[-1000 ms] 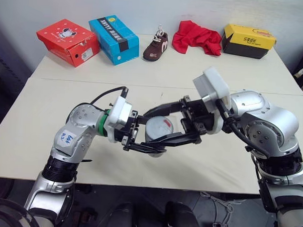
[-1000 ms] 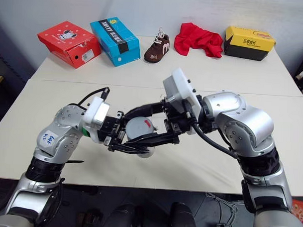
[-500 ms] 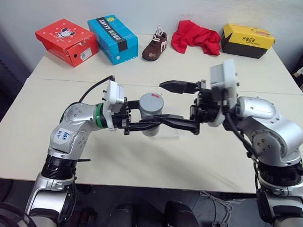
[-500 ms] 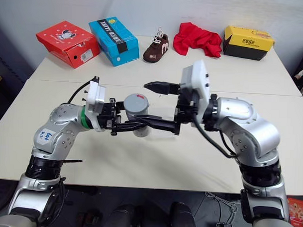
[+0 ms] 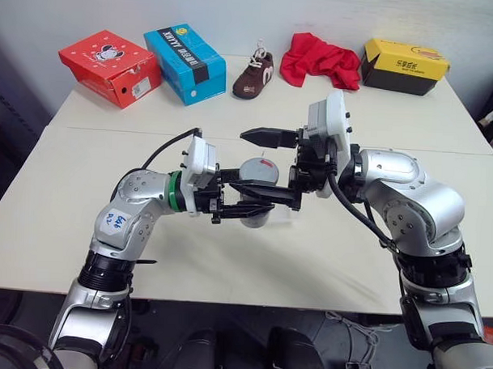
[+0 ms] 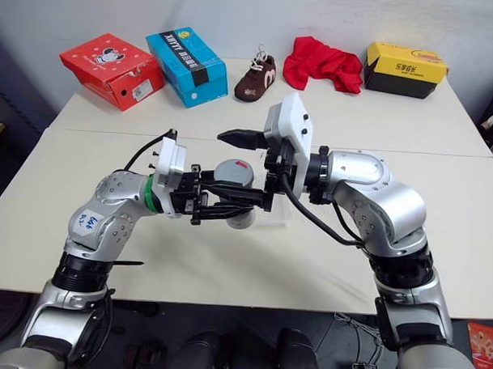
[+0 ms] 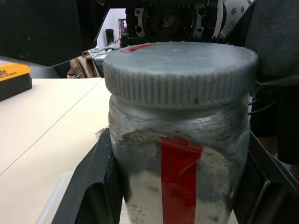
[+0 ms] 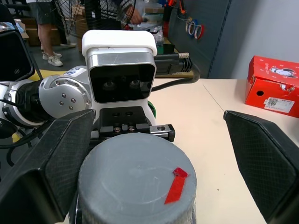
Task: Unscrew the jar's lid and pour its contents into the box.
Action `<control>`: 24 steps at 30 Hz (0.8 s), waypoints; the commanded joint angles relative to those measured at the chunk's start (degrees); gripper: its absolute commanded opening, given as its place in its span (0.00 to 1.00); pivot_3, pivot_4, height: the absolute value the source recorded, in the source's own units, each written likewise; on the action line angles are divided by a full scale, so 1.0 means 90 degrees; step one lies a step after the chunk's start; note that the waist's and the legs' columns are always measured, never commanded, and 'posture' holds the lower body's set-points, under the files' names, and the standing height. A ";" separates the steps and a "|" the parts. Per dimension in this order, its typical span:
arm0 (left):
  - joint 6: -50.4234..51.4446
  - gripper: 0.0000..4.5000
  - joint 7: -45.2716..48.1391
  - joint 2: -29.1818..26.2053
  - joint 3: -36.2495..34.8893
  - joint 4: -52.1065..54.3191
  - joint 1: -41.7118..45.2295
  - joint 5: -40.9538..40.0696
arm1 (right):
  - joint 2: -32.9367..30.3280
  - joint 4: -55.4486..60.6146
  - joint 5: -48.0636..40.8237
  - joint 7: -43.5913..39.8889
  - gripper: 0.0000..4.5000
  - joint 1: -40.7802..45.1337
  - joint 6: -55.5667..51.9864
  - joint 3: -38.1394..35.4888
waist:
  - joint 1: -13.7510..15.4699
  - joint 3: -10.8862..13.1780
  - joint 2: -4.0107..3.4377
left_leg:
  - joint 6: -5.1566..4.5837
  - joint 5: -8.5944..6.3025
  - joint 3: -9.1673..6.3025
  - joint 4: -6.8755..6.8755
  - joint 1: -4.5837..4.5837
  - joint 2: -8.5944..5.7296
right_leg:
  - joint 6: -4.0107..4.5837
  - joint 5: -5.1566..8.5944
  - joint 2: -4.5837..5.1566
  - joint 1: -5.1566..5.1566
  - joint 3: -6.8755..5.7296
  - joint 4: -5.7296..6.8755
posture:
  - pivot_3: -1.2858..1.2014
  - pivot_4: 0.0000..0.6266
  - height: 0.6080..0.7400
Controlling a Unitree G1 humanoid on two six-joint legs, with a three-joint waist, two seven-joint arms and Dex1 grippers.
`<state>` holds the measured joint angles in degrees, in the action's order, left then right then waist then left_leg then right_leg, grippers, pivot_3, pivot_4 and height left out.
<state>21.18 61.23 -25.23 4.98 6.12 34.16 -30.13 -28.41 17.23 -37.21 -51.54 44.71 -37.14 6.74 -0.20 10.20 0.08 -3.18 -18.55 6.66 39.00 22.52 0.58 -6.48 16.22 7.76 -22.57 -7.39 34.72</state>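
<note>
The jar [image 5: 256, 211], clear with a red stripe [image 7: 180, 179], stands upright in the air above the near table. My left gripper [image 5: 260, 209] is shut on its body from the left. The grey lid [image 8: 135, 179] with its red mark sits on the jar. My right gripper [image 5: 246, 162] comes in level from the right and is open, with one finger [image 5: 268, 137] beyond the lid and the other finger [image 5: 270, 193] on the near side, well apart. The clear box [image 6: 274, 221] lies on the table just under and right of the jar. The contents are hidden.
Along the far table stand a red shoebox [image 5: 110, 66], a blue shoebox [image 5: 184, 62], a brown shoe [image 5: 254, 75], a red cloth [image 5: 320, 59] and a yellow shoebox [image 5: 404, 66]. A person's legs [image 8: 46, 28] show in the background of the right wrist view.
The jar has gone from tilted, lid toward me, to upright. The right gripper's fingers have spread wider and shifted left so that they straddle the lid.
</note>
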 commanded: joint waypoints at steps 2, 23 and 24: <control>-0.0220 0.53 0.0094 0.0020 0.0026 0.0261 0.0075 0.0026 | 0.0171 -0.0111 0.0098 0.0117 1.00 0.0176 0.0080 -0.0067 | -0.0001 0.0000 0.0000 | 0.0000 0.0000 0.0000 0.0000 0.0000 0.0000 | 0.0000 0.0000 0.0000 0.0000 0.0001 0.0000 | 0.52 0.24 1.00; -0.0284 0.53 0.0062 0.0017 -0.0084 0.0384 -0.0111 0.0043 | -0.0545 -0.0285 -0.0099 -0.0378 1.00 -0.0504 0.0044 -0.0643 | 0.0006 0.0000 0.0000 | 0.0000 -0.0001 -0.0001 -0.0001 0.0001 0.0002 | 0.0000 0.0000 0.0003 0.0000 0.0001 -0.0004 | 0.52 0.24 1.00; -0.0282 0.53 0.0059 0.0022 -0.0090 0.0386 -0.0116 0.0039 | -0.0562 -0.0288 -0.0109 -0.0409 1.00 -0.0547 0.0058 -0.0677 | 0.0005 0.0000 0.0000 | 0.0000 -0.0001 -0.0001 -0.0001 0.0000 0.0002 | 0.0000 0.0000 0.0003 0.0000 0.0001 -0.0003 | 0.52 0.24 1.00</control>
<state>20.48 60.63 -25.40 4.96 6.12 33.06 -28.02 -31.81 15.35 -38.75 -55.93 40.46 -37.30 3.87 -0.16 10.20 0.08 -3.18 -18.55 6.65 38.99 22.53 0.60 -6.48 16.22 7.79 -22.57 -7.38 34.68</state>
